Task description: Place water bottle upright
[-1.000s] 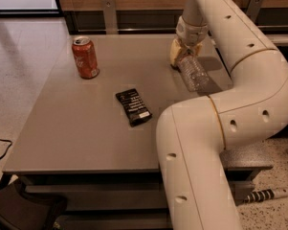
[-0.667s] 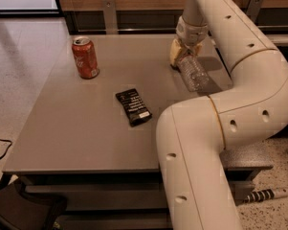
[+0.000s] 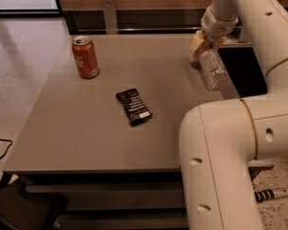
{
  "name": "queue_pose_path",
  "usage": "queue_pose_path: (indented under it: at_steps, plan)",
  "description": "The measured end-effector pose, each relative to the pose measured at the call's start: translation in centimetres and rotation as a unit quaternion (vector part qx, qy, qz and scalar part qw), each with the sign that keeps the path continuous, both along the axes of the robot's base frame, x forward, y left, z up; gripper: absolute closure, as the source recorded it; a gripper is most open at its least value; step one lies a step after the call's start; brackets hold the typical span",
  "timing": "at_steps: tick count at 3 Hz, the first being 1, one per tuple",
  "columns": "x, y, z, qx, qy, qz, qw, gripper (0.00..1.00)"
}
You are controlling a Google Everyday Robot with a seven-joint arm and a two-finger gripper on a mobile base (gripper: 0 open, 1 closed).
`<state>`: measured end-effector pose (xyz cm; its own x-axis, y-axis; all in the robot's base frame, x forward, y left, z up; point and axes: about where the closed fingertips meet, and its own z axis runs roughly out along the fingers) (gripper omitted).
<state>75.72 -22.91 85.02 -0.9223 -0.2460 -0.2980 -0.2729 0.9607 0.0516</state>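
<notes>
The water bottle (image 3: 213, 71) is a clear ribbed plastic bottle. It hangs tilted at the table's far right edge, its top end hidden in the gripper and its base pointing toward the camera and down. My gripper (image 3: 201, 46), with yellowish fingers (image 3: 197, 41), is shut on the bottle's top end and holds it a little above the grey table (image 3: 110, 138). The white arm comes down from the upper right and fills the right side of the view.
A red soda can (image 3: 85, 57) stands upright at the table's far left. A black snack packet (image 3: 134, 107) lies flat near the middle. A wooden wall and a rail run behind the table. The table's right edge lies just under the bottle.
The gripper has moved to the right and slightly up, carrying the bottle with it toward the table's right edge. The can and the packet have not moved.
</notes>
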Motion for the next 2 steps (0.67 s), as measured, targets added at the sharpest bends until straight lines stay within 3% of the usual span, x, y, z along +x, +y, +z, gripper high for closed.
queue_pose_path:
  at_steps: [1,2]
  plan:
    - [-0.6,-2.7,1.1,0.011,-0.021,-0.017,0.9996,1.00]
    - [-1.0,-6.0,3.0,0.029,-0.068,-0.029,0.9968,1.00]
